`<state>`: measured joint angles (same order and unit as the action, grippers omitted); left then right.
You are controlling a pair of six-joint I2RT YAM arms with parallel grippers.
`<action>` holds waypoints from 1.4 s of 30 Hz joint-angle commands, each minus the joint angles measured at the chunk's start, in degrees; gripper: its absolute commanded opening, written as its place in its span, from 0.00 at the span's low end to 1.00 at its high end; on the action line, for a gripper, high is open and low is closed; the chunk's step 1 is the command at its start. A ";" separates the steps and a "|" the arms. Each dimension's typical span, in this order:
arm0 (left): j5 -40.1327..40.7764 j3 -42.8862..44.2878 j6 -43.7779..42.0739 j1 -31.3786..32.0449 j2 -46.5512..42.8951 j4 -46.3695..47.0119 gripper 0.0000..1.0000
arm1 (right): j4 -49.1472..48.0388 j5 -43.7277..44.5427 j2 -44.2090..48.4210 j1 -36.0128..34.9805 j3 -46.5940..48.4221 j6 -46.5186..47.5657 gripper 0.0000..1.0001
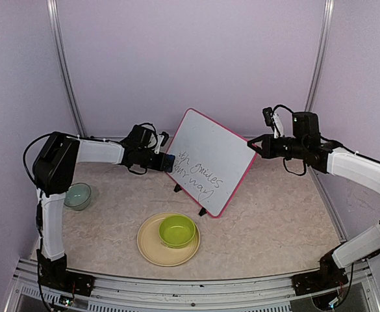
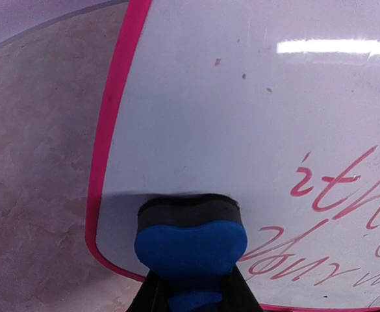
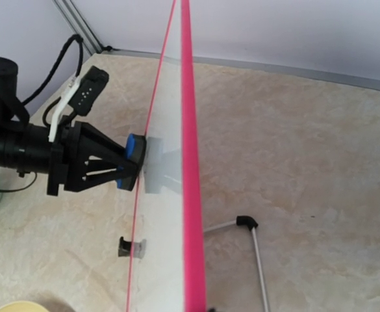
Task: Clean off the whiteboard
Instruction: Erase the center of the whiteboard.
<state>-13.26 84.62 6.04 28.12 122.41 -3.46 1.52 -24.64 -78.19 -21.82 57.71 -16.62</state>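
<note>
The rectangular white whiteboard with a rounded pink-red frame (image 1: 209,146) stands near the middle of the marbled beige table (image 1: 274,221), propped on two small black feet (image 1: 177,188) and leaning back, its written face turned towards the arms. Handwriting (image 1: 202,172) covers the lower half of the board; the upper half is bare white.

The left claw (image 1: 164,161) is closed on a blue foam eraser with a black felt face (image 2: 191,242). The felt is pressed flat against the board near its lower left corner, just inside the frame and just left of the first written letters (the left wrist view shows this best).

The right claw (image 1: 254,146) is at the board's right edge, closed on the pink-red frame as far as the overhead view shows; its own wrist camera looks along the board edge-on and does not show the fingers. In that view a thin metal leg with a black tip (image 3: 251,224) rests on the table behind the board.

In front of the board, a lime-green round bowl (image 1: 177,231) sits on a pale yellow round plate (image 1: 147,247). A pale teal bowl (image 1: 78,195) stands well apart, beside the left arm.
</note>
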 commanded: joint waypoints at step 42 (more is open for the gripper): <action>1.93 8.54 1.17 4.83 -0.89 -5.08 0.01 | 1.59 -8.14 -0.76 -2.61 -0.60 5.53 0.00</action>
<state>-8.62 89.34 7.16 31.05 121.60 -8.40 1.13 -24.67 -78.32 -21.87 57.69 -16.56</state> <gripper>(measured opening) 0.218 0.054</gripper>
